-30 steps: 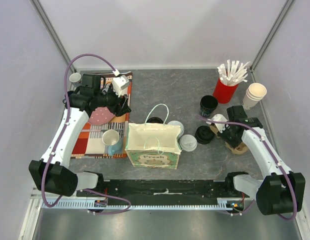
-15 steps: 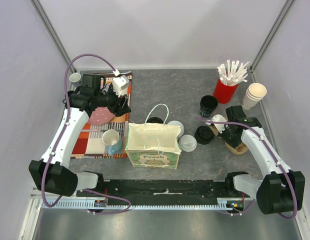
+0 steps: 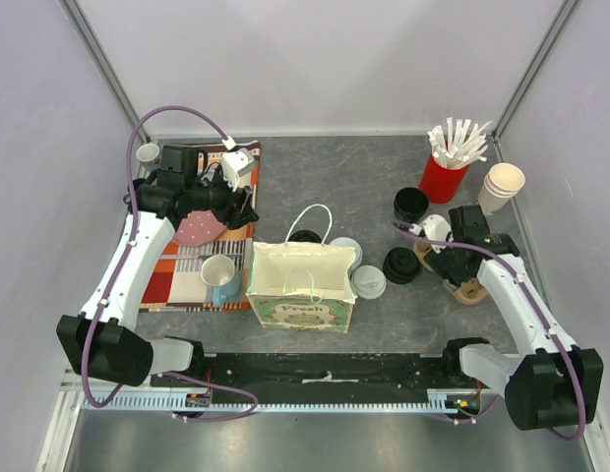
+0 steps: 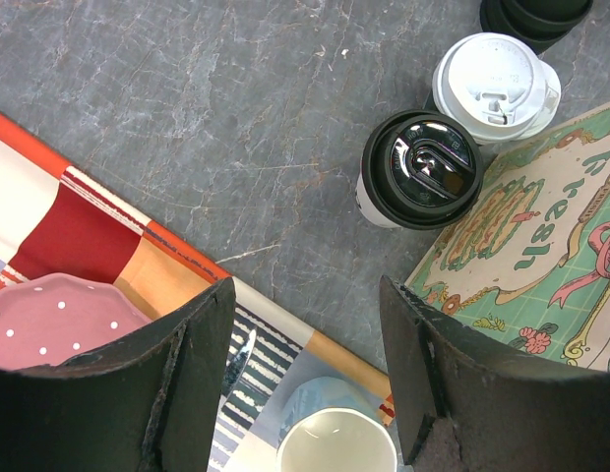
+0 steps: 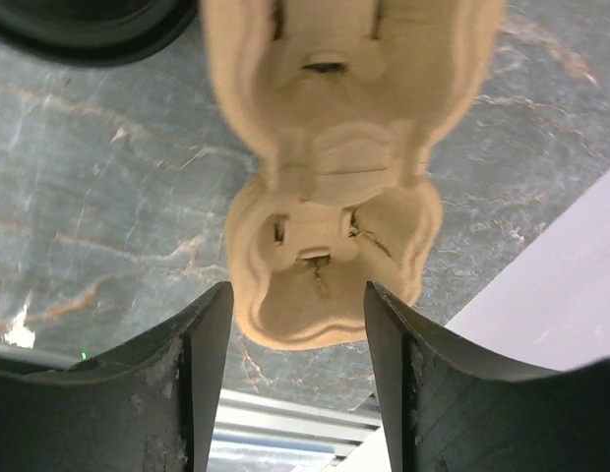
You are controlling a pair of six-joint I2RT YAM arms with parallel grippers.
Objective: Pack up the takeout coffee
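Right fingers [image 5: 197, 383] spread, gripping nothing, straddling one end of the pulp cup carrier [image 5: 330, 187]; left fingers [image 4: 187, 383] spread and empty over the striped placemat [image 4: 79, 236]; two white-lidded takeout coffees [image 3: 369, 282] stand on the tabletop [image 3: 364, 187] just beside the paper bag [image 3: 303, 313], not yet inside. Risk, my guess: pinching that thin moulded edge may buckle it or let it twist free, and the bag's limp handles [image 3: 312, 211] could snag a cup. Carrier blurs close-up; cup walls hide under lids, fill unknowable.

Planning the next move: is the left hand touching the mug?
Apart. Top view shows striped mat between the left hand and the mug.
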